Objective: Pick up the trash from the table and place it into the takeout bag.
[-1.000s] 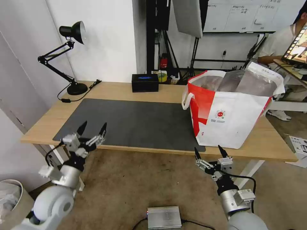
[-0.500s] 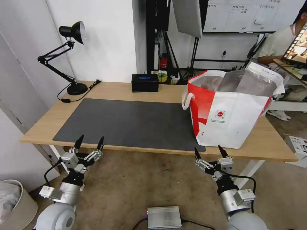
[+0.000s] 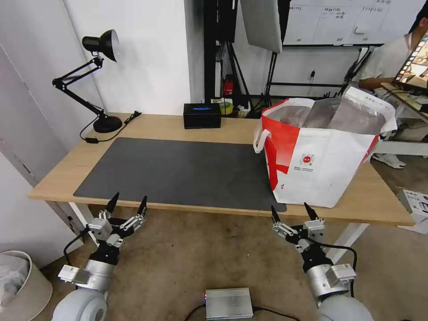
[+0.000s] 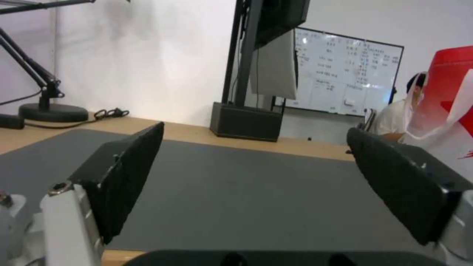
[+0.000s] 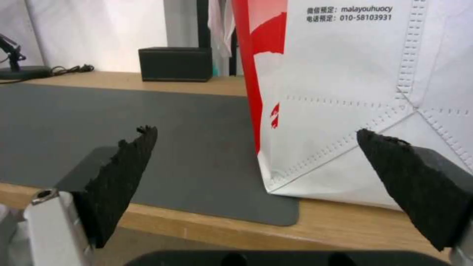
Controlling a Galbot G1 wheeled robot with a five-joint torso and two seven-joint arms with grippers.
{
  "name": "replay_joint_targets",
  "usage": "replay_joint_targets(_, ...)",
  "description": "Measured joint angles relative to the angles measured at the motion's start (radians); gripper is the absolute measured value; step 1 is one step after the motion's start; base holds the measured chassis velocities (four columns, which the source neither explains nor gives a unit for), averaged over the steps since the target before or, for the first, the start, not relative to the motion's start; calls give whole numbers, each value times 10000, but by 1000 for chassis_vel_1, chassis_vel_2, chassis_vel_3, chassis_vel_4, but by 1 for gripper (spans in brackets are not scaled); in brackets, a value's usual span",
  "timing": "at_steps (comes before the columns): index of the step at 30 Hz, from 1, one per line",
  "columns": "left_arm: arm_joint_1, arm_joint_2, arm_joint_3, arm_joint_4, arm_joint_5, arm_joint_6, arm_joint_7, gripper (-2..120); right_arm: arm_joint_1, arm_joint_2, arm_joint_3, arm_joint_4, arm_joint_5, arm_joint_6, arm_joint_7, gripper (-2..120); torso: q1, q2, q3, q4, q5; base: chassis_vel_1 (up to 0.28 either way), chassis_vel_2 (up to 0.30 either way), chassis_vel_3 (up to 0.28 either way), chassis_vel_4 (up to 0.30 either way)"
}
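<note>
The takeout bag (image 3: 321, 165) stands open on the right end of the table (image 3: 169, 122), white with red side panels and silver lining. It partly rests on the dark grey mat (image 3: 178, 169). The trash bin is in view. My left gripper (image 3: 129, 200) hangs open and empty just in front of the table's front edge, at the mat's left corner. My right gripper (image 3: 290, 209) is open and empty just off the front edge, in front of the bag's left corner. The left wrist view looks between the left gripper (image 4: 254, 133) across the mat; the right gripper (image 5: 255, 131) faces the bag (image 5: 354, 92).
A black tissue box (image 3: 202, 115) sits at the back middle of the table and a black desk lamp (image 3: 100, 80) at the back left. On the floor lie a silver box (image 3: 228, 303) and, far left, a bin (image 3: 18, 285).
My left gripper has dropped from above the mat's front left corner to in front of the table edge, still open. The right arm has not moved.
</note>
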Motion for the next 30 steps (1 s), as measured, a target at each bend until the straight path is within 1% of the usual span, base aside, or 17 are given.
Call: replay_joint_targets(30, 23, -46, 21, -33, 3, 53, -29, 100, 0, 0, 0, 0, 0, 0, 0, 100, 1, 0, 0, 0, 0, 0, 0, 0, 0)
